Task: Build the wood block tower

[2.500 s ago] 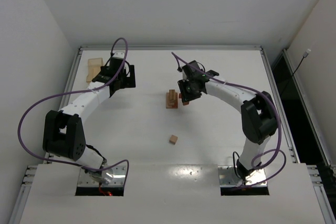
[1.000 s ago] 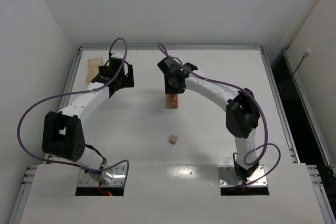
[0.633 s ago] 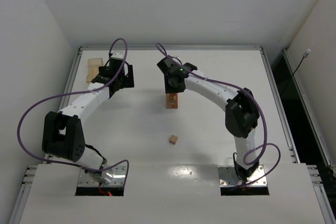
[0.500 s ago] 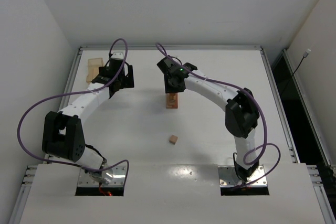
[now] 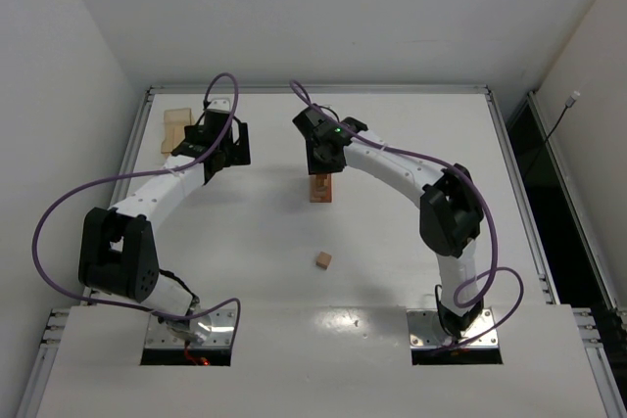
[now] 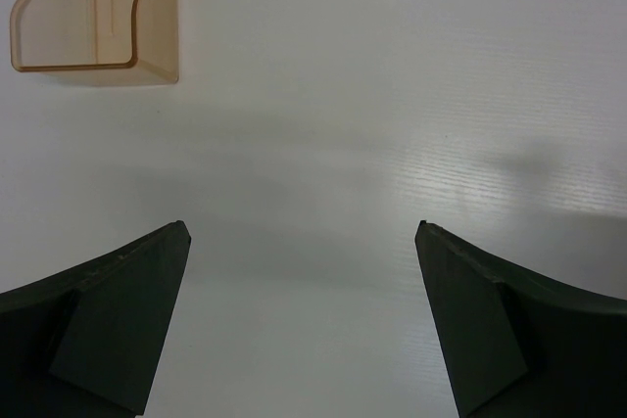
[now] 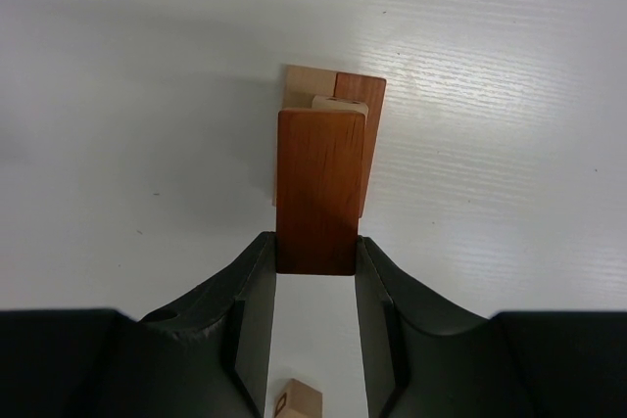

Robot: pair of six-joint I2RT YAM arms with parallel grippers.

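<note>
I have my right gripper (image 7: 315,247) pinching a reddish-brown wooden bar (image 7: 315,193), long axis pointing straight out from the jaws, over the tan-and-brown block tower (image 5: 320,190) in the middle of the tabletop (image 5: 245,242); my left gripper (image 6: 304,271) hangs spread near the pale wooden tray (image 6: 93,12) at the far-left corner.

Blocked at mid-table by the tower (image 5: 320,189), with the right gripper (image 7: 315,256) directly over it and closed on a reddish-brown bar (image 7: 315,188) — no way in from overhead there. Barred on the tower's right and far side by the right arm (image 5: 411,175), arching in from its base. Open across bare table (image 5: 260,232) on the tower's left and near side, down to a loose cube (image 5: 323,260) lying well apart from the stack. Open as well between the wide-spread fingers of the left gripper (image 6: 301,232), over plain surface — only the pale tray (image 6: 93,12) beyond, near the far-left corner.
</note>
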